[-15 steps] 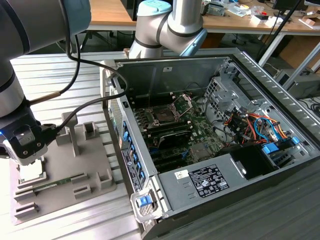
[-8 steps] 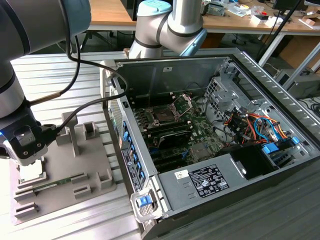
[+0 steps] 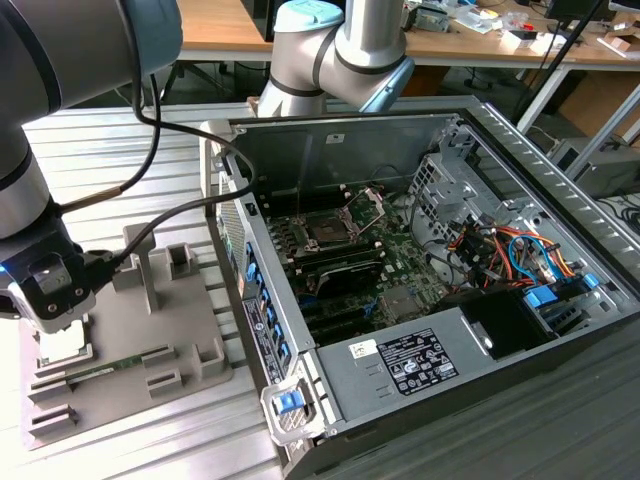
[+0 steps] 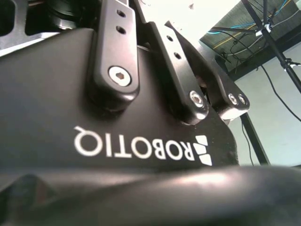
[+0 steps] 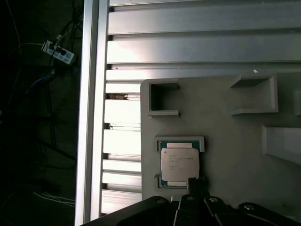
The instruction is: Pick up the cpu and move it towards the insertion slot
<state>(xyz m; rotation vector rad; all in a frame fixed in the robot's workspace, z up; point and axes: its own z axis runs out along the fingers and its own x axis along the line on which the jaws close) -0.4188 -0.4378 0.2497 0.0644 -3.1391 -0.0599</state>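
- Your gripper [image 3: 60,318] hangs low over the grey fixture tray [image 3: 180,335] at the exterior view's left. It is closed, but you cannot tell from any view whether it is clamped on anything.
- The cpu [image 5: 179,163] lies flat in a shallow walled nest on that tray, silvery top up. The nest walls probably hold it square so the pick lands in the same place each time.
- In the first wrist view a dark tip of the tool overlaps one edge of the chip. Whether it touches is unclear, and the cpu does not look lifted.
- The insertion slot [image 3: 325,230] sits well apart, on the green board inside the open computer case [image 3: 335,150] towards the exterior view's right. Its retention bracket [image 3: 368,205] is swung up, so the socket looks ready to receive a chip.
- A green memory stick [image 3: 95,371] rests in its own groove on the tray, just beside the cpu's nest. It is a separate part, so do not mistake it for your target.
- Tray and case both stand on the slatted aluminium table [image 3: 100,150], near each other.
- Writing: the cpu's lid carries several lines of small print, too fine to make out.
- White lettering [image 4: 134,146] runs across the gripper's black body in the second wrist view.
- A white printed label [image 3: 415,362] sits on the power supply housing, and its text is not legible.
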